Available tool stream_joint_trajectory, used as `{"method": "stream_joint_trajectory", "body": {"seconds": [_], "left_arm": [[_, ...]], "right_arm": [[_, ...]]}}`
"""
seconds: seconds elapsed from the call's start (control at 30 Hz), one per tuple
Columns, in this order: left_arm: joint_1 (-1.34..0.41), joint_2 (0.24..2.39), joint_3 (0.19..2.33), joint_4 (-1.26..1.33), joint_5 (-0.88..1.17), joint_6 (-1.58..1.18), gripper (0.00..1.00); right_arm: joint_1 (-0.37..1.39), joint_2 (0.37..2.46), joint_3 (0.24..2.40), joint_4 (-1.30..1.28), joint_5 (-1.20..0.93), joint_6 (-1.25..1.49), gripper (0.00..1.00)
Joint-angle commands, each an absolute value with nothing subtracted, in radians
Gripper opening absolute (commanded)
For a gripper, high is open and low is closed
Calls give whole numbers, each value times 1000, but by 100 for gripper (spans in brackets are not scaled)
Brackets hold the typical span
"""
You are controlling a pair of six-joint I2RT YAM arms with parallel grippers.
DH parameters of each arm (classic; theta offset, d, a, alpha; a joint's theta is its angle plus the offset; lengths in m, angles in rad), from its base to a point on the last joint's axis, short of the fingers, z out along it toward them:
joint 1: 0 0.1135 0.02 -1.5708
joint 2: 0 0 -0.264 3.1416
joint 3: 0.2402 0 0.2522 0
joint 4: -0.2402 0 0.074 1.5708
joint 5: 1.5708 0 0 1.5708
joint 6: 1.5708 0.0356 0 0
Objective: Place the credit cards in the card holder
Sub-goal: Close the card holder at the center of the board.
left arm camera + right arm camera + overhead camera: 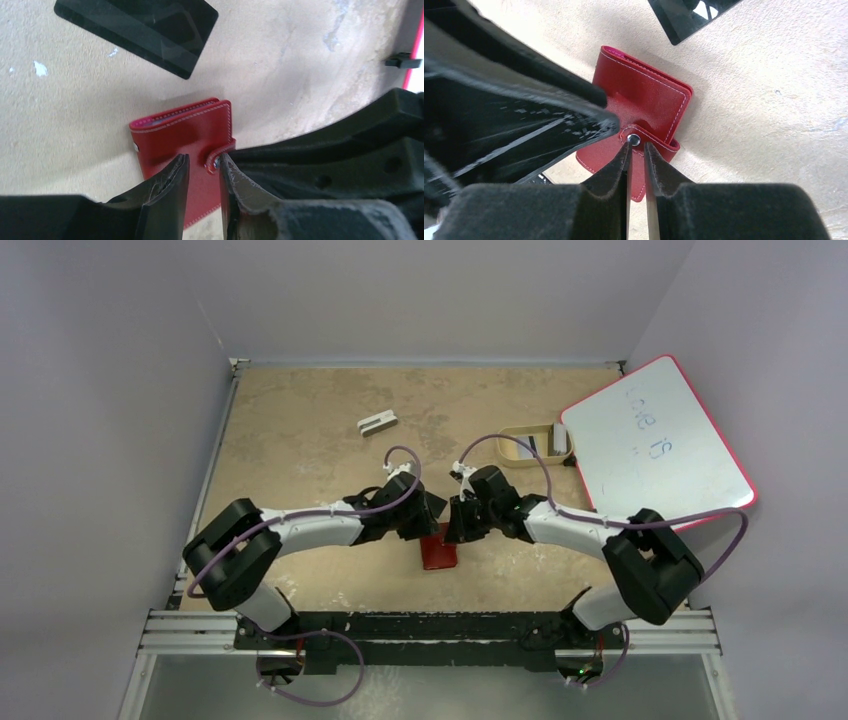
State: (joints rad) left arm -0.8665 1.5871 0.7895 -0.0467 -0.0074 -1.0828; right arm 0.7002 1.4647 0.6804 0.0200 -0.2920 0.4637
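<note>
The red card holder (438, 552) lies on the table between the two arms, folded, its snap strap (218, 159) raised off the cover. My left gripper (202, 162) hangs just over the cover (180, 130), its jaws a little apart with nothing between them; one fingertip touches the strap. My right gripper (637, 147) comes in from the other side, its jaws nearly together on the strap beside the metal snap (634, 139). One black credit card (137, 30) lies flat just beyond the holder (644, 95). In the top view both grippers (437, 512) (458, 525) meet above the holder and hide only part of the black card.
A tan oval tray (510, 455) holding a few flat items stands at the back right. A red-rimmed whiteboard (650, 440) leans beside it over the table's right edge. A small grey-white block (377, 422) lies at the back, left of centre.
</note>
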Motion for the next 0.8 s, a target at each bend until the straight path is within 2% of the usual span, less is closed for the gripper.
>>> {"method": "stream_joint_trajectory", "body": {"seconds": [0.0,0.13,0.4,0.77], "left_arm": [[-873,1456,792,-108,-25,-1114,29],[-873,1414,765,-168,-80,-1119,29],[-873,1514,755,-199,-92,-1111,25],[-873,1563,755,-208,-91,-1110,29]], "right_arm": [[704,1417,696,0,-233,517,17],[704,1426,696,12,-220,536,20],[704,1465,724,21,-207,546,21],[718,1508,741,24,-266,510,22]]}}
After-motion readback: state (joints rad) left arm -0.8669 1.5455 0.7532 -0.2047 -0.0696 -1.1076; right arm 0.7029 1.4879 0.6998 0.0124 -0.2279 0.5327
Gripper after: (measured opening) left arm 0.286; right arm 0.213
